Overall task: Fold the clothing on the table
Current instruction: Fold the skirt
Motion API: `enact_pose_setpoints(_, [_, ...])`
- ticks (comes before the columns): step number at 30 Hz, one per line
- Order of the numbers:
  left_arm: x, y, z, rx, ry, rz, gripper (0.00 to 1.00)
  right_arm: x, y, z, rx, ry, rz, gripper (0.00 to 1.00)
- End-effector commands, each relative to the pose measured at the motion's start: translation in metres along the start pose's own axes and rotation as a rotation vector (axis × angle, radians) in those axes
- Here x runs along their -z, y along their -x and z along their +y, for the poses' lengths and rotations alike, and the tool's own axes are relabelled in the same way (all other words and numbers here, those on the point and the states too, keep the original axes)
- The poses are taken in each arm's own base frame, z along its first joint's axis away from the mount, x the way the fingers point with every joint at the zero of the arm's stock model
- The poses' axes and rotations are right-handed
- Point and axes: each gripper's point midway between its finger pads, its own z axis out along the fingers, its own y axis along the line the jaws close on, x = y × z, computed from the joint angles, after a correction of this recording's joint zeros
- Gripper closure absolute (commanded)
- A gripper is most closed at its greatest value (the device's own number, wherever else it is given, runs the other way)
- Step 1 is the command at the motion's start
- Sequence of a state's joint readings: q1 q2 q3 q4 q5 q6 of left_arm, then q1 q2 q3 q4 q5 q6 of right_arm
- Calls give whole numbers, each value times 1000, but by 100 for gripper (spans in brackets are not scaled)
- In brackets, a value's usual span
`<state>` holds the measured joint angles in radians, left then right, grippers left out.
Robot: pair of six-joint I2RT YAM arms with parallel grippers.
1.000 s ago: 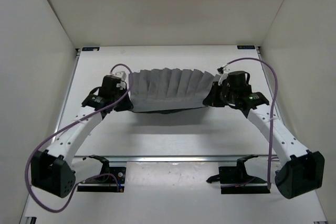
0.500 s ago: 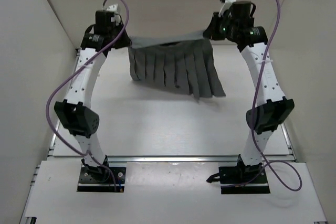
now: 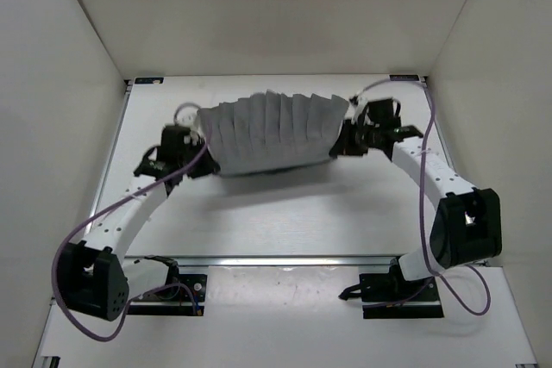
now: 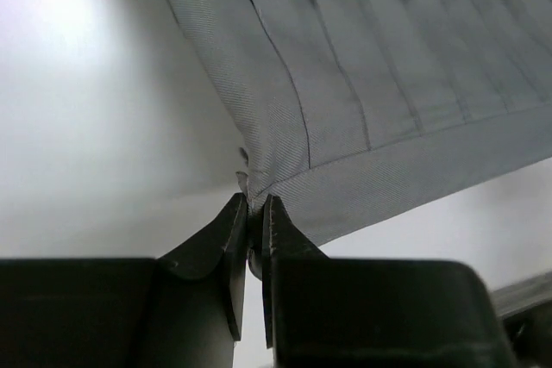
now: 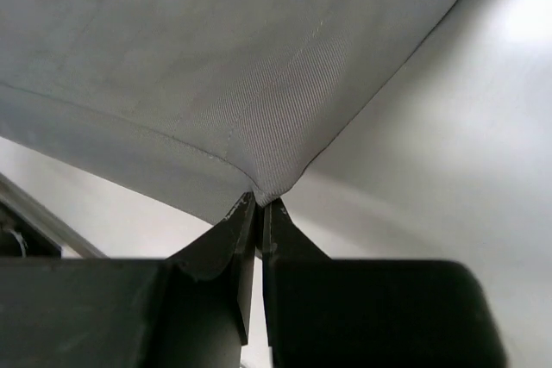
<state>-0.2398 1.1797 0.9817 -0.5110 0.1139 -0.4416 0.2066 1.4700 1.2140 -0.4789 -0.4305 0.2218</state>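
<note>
The clothing [image 3: 269,131], a grey pleated skirt-like garment, hangs stretched between my two grippers over the far half of the white table [image 3: 285,208]. My left gripper [image 3: 203,159] is shut on its left corner. In the left wrist view the pleated cloth [image 4: 379,84] runs up and right from the pinched gripper [image 4: 256,206]. My right gripper [image 3: 341,144] is shut on the right corner. The right wrist view shows the corner of the cloth [image 5: 259,92] caught in the gripper [image 5: 260,204]. A shadow lies on the table under the garment.
White walls [image 3: 60,66] enclose the table on three sides. A metal rail [image 3: 285,259] runs along the near edge, with both arm bases [image 3: 164,292] on its near side. Purple cables [image 3: 86,239] loop off each arm.
Both arms were raised high at the back with the clothing hanging down; they have since come down and forward, and the clothing is now held low over the table.
</note>
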Motion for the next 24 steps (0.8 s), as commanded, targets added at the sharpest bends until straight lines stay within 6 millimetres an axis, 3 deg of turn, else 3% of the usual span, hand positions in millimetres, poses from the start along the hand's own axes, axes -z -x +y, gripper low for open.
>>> enact_pose_setpoints(1, [-17, -93, 40, 105, 58, 151, 100, -9, -52, -25, -127, -46, 39, 100])
enact_pose_setpoints(2, [-17, -122, 45, 129, 49, 198, 100, -14, -83, -31, -188, -58, 98, 100])
enact_pose_setpoints(3, [-14, -146, 46, 131, 36, 244, 100, -10, -93, -29, -214, -63, 104, 100])
enact_pose_setpoints(5, [-5, -171, 44, 113, 22, 282, 100, -6, -146, -32, -262, -116, 203, 100])
enact_pose_setpoints(6, [1, -179, 47, 128, 33, 288, 100, 1, -166, -33, -268, -159, 237, 100])
enact_pose_setpoints(7, [8, -184, 46, 116, 22, 277, 100, 9, -171, -30, -279, -174, 229, 100])
enact_pose_setpoints(9, [21, -189, 43, 153, 4, 275, 100, 24, -198, -30, -319, -181, 257, 100])
enact_pose_setpoints(12, [37, -178, 26, 149, -31, 206, 100, 49, -206, -22, -354, -150, 211, 100])
enact_pose_setpoints(17, [65, -155, 26, 163, -38, 151, 100, 86, -175, 5, -327, -107, 110, 100])
enact_pose_setpoints(23, [110, -95, 8, 125, -50, 7, 100, 131, -166, -2, -330, -157, 63, 100])
enact_pose_setpoints(24, [112, -90, 6, 117, -56, 2, 100, 137, -155, 1, -314, -155, 31, 100])
